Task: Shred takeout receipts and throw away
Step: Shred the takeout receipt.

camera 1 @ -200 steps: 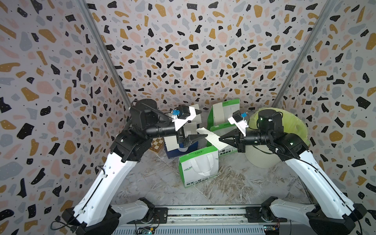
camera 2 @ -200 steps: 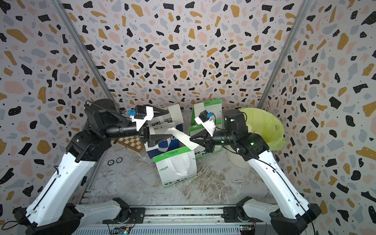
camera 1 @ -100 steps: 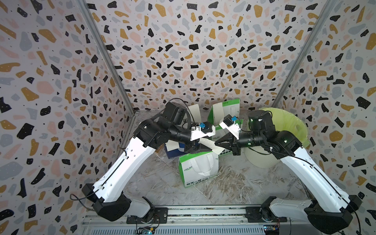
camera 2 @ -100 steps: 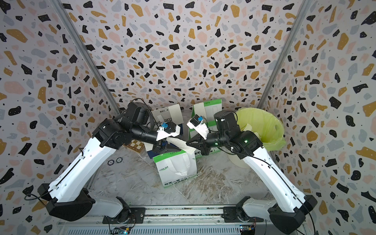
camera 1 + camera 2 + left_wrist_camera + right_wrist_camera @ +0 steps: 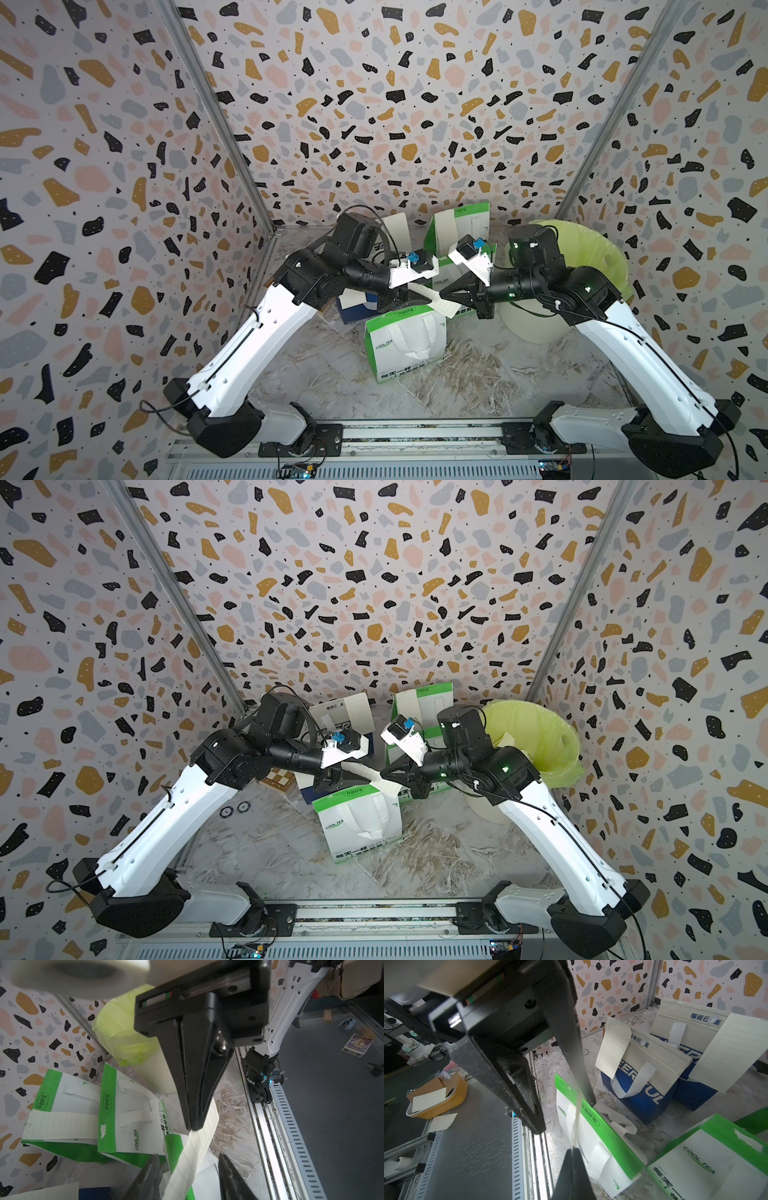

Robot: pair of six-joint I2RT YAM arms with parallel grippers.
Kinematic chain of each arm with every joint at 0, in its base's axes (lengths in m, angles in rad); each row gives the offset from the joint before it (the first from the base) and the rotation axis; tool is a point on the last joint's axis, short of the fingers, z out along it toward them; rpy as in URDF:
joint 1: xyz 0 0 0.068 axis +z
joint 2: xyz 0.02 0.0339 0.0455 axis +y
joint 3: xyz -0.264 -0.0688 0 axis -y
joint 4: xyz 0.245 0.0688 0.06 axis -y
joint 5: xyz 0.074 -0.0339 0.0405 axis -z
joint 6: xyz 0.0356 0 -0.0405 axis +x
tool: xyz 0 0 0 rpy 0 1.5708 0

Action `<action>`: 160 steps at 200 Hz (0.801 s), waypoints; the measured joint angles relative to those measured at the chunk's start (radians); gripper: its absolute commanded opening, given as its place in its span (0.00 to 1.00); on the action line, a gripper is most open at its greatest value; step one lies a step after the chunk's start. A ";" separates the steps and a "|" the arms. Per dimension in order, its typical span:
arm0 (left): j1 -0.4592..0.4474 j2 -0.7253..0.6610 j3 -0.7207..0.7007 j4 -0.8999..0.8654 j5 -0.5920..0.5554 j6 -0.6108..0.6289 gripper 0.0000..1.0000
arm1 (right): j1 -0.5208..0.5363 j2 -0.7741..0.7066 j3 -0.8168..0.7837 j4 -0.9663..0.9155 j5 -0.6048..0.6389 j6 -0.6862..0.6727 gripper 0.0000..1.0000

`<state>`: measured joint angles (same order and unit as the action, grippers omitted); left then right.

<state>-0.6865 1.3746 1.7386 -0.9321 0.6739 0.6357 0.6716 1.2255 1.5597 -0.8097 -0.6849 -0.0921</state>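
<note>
A takeout receipt (image 5: 199, 1147), a cream ruled slip, hangs in the air above the front green-and-white bag (image 5: 405, 345). My right gripper (image 5: 190, 1128) is shut on its lower right part; the right wrist view shows the slip edge-on (image 5: 578, 1109) running out from the pinched tips (image 5: 573, 1149). My left gripper (image 5: 188, 1155) faces the right one tip to tip, open, with the slip passing between its fingers (image 5: 149, 1176) and closer to one of them. In both top views the two grippers (image 5: 415, 297) (image 5: 382, 773) meet over the bags. More receipts (image 5: 612, 1047) (image 5: 60, 1126) hang on other bags.
A cream bin with a yellow-green liner (image 5: 582, 266) (image 5: 536, 737) stands at the back right, behind my right arm. Blue-and-white bags (image 5: 643, 1093) and green-and-white bags (image 5: 128, 1109) crowd the back middle of the marble floor. Speckled walls close in on three sides.
My left arm has swung in from the left to meet the right gripper, and its jaws have narrowed around the receipt. The right gripper kept hold of the slip and shifted slightly leftward.
</note>
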 measured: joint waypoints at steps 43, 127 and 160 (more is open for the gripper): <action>0.019 0.000 -0.010 0.023 0.000 -0.009 0.48 | 0.006 0.000 0.001 -0.013 0.000 -0.006 0.00; 0.041 0.005 -0.019 0.018 0.026 -0.008 0.44 | 0.010 0.005 0.001 -0.029 0.002 -0.010 0.00; 0.041 0.014 -0.019 -0.002 0.047 -0.001 0.36 | 0.010 0.005 0.001 -0.028 0.004 -0.010 0.00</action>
<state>-0.6453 1.3884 1.7191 -0.9344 0.7208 0.6346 0.6811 1.2301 1.5608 -0.8379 -0.6807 -0.1024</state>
